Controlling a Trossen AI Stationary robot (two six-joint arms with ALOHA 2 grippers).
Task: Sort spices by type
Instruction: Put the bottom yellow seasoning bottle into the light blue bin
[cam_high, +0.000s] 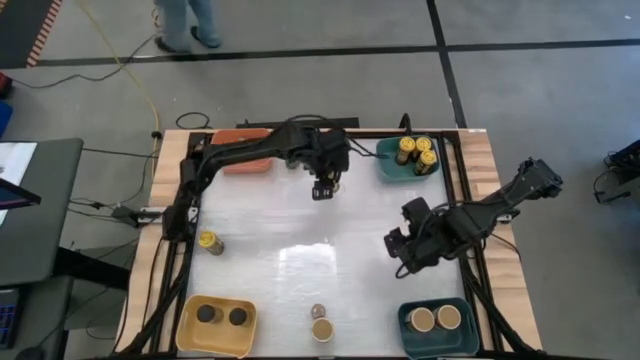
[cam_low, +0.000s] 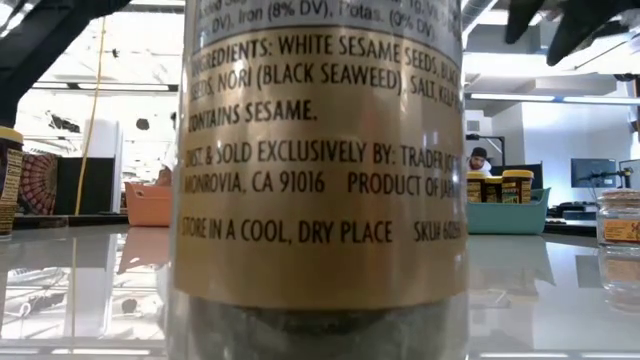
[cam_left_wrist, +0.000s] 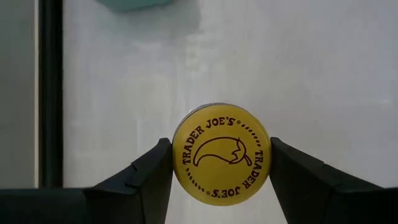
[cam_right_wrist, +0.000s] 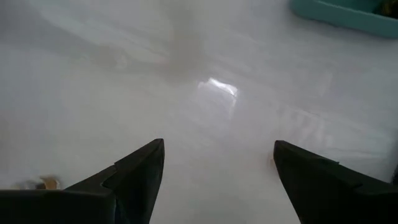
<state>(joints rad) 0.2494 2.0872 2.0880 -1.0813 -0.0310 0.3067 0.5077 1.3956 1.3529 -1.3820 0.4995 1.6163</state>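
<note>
My left gripper (cam_left_wrist: 221, 163) clasped a yellow-lidded jar (cam_left_wrist: 221, 154) by its lid, held above the table's far middle, near the teal bin (cam_high: 403, 164) with three like jars. My grip was only on the rim — a jolt might tilt it loose. My right gripper (cam_right_wrist: 217, 168) hung open, empty.

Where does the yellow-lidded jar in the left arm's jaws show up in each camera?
High view: hidden beneath the left gripper, top centre.
Low view: not identifiable.
Left wrist view: yellow-lidded jar, bottom centre, between the jaws.
Right wrist view: absent.
Shared landmark: teal bin.
</note>
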